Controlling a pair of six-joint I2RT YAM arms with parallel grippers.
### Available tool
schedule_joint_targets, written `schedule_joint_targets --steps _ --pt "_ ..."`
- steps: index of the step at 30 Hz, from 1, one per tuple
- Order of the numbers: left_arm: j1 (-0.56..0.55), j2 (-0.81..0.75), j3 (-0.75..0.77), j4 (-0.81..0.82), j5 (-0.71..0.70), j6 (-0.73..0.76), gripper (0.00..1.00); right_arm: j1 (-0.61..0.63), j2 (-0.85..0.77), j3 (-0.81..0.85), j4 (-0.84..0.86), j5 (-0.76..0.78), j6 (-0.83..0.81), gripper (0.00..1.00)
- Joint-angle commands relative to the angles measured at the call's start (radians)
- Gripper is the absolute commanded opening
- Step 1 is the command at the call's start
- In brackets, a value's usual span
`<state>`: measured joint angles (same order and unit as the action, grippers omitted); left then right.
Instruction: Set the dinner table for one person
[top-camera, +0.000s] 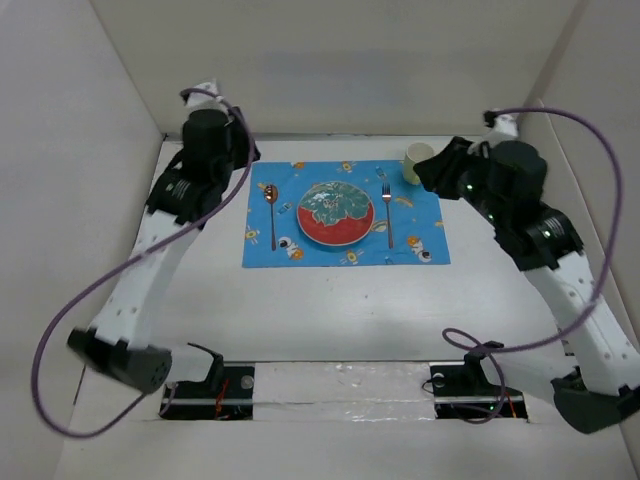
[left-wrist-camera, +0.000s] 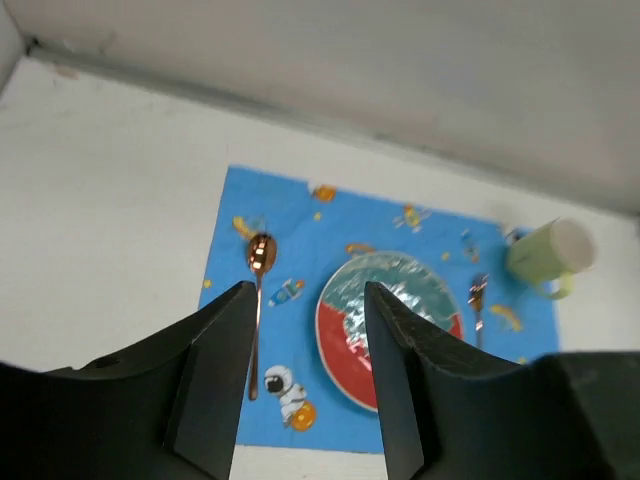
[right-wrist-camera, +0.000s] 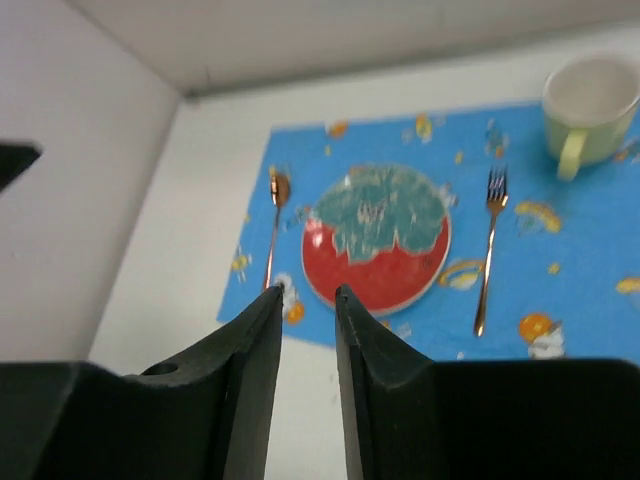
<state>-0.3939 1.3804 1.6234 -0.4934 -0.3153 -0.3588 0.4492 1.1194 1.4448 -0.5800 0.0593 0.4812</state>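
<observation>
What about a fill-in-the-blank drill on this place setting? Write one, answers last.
The plate lies between the spoon and the ____.
The mug stands at the placemat's far ____ corner.
The left gripper and right gripper each hold ____.
Missing words: fork; right; nothing.

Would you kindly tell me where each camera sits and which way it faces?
Top external: above and behind the bases, looking down at the table; left arm and right arm show.
Left wrist: on the left arm, looking down at the placemat toward the far wall; the left fingers show, apart.
Right wrist: on the right arm, looking down toward the far-left corner; the right fingers show, narrowly apart.
Shared: all three see plate, spoon, fork, mug.
</observation>
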Motion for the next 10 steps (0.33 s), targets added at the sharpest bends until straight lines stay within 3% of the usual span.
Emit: schedule_joint_targets --steps 1,4,10 --pt "0.033 -0.175 -0.126 0.038 -0.007 -0.054 0.48 -0.021 -0.122 0.036 0.117 0.235 0.051 0.49" --pt "0.033 -0.280 -0.180 0.029 -0.048 -0.065 0.55 -0.067 -0.194 -0.021 0.166 0.280 0.054 0.66" --pt "0.033 -0.377 -0.315 0.081 -0.016 -0.080 0.60 -0.089 -0.130 -0.052 0.126 0.189 0.063 0.74"
